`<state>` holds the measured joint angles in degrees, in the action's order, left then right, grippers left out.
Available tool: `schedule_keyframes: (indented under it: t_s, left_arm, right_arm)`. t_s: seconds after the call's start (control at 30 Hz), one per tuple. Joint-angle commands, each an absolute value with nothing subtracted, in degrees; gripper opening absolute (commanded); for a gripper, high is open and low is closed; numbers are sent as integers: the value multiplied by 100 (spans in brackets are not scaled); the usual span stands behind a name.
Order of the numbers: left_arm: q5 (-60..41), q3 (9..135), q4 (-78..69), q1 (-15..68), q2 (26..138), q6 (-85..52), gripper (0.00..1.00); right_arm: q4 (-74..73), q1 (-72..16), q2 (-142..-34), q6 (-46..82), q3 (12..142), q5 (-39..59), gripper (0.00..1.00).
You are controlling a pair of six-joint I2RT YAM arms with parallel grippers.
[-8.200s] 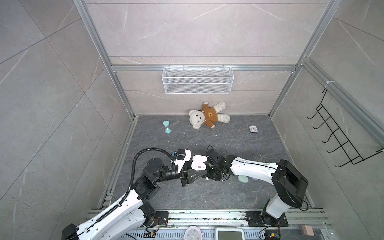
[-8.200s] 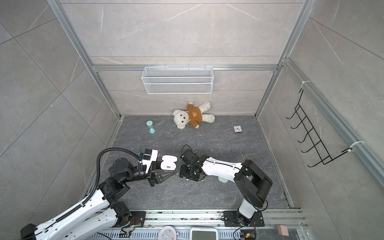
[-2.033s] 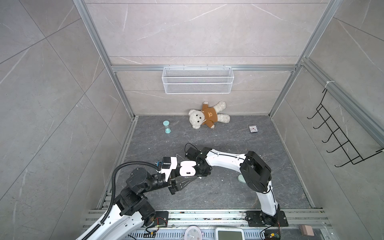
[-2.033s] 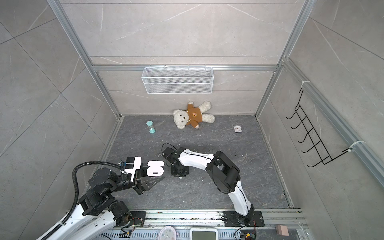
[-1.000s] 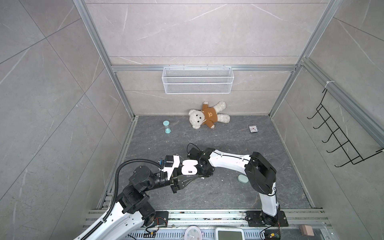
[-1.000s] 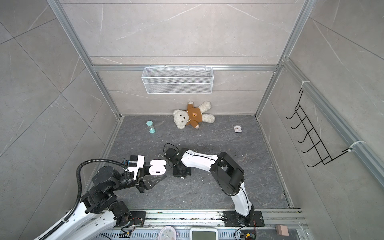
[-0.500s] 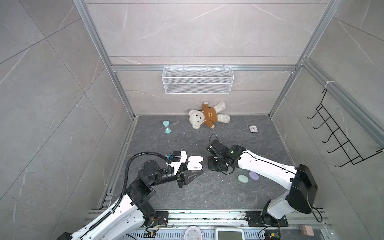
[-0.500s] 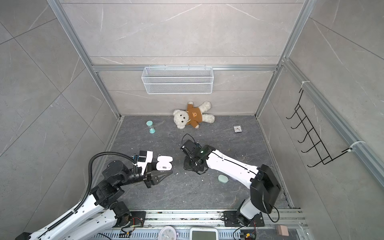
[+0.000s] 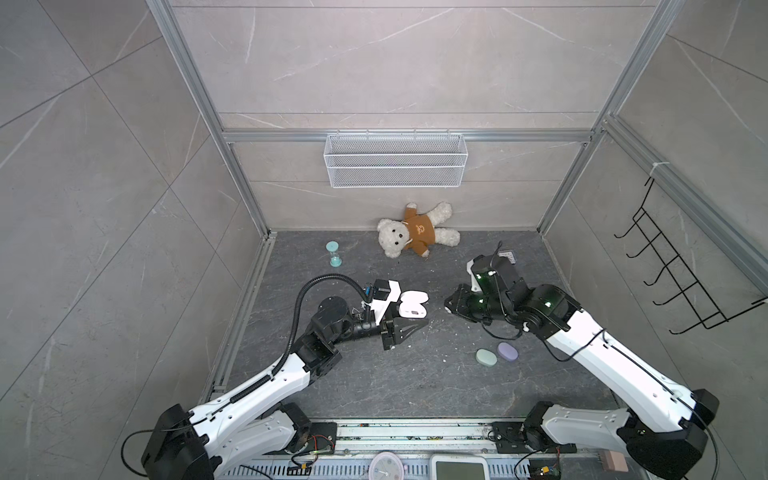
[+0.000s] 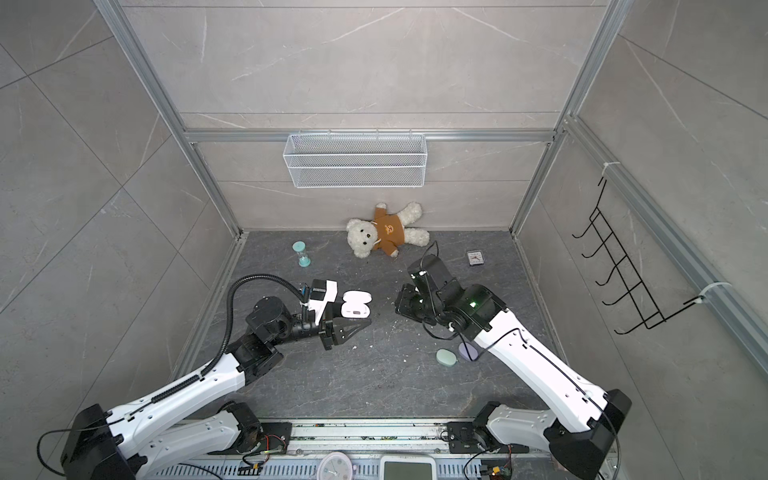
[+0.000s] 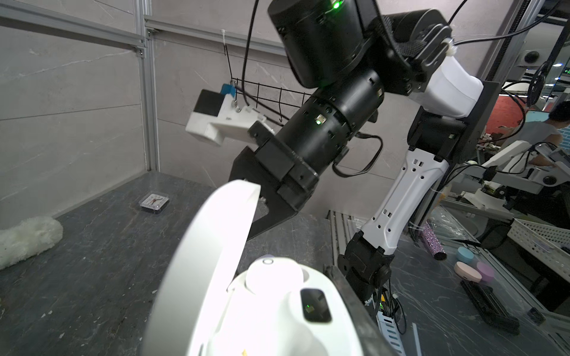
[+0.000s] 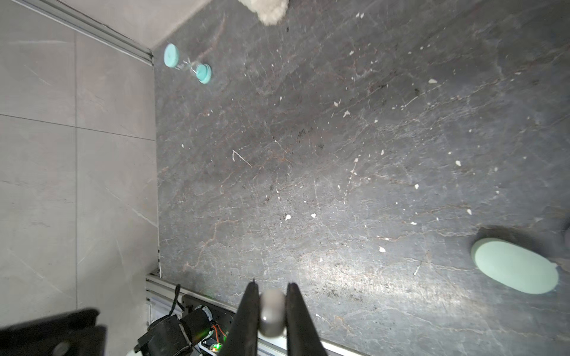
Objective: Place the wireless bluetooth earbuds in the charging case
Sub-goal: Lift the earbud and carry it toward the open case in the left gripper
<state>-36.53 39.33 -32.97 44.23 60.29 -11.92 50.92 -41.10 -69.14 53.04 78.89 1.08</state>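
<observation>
Since a second ago the right arm has drawn back from the charging case toward the right side of the floor. The left arm has carried the case a little rightward and toward the back wall.

On the left in both top views, the left gripper is clamped on the white charging case. It holds the case off the dark floor with the lid swung open. The left wrist view shows the lid standing up and one white earbud seated in the base. Beside that earbud is a dark recess with a small green glint.

Across a clear gap to the right, the right gripper points back toward the case. In the right wrist view its fingers are pinched narrowly on a pale earbud, held above the floor.

Further right and nearer the front rail, a mint oval case and a lilac oval case lie closed on the floor, just beside each other. Whether they touch I cannot tell.
</observation>
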Motion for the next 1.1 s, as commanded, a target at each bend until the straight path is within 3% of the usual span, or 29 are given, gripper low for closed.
schedule_keyframes:
  t_s: [0.0, 0.4, 0.63, 1.07]
  left_arm:
    - [-3969, 4283, -4376, 4270, 6347, -1284, 17]
    - [-4651, 5066, -5206, 4125, 7576, -1647, 18]
    - [-4739, 5153, -5803, 4131, 7948, -1923, 18]
    - [-4772, 5192, -6229, 4191, 8200, -2167, 18]
  right_arm:
    - [5557, -4035, -6731, 5162, 8307, 158, 16]
    - [5475, -3940, -6519, 5029, 9353, 502, 16]
    - [4890, -3940, -6677, 5036, 9643, 1180, 16]
    - [4004, -4367, -6806, 5234, 9280, 1311, 15]
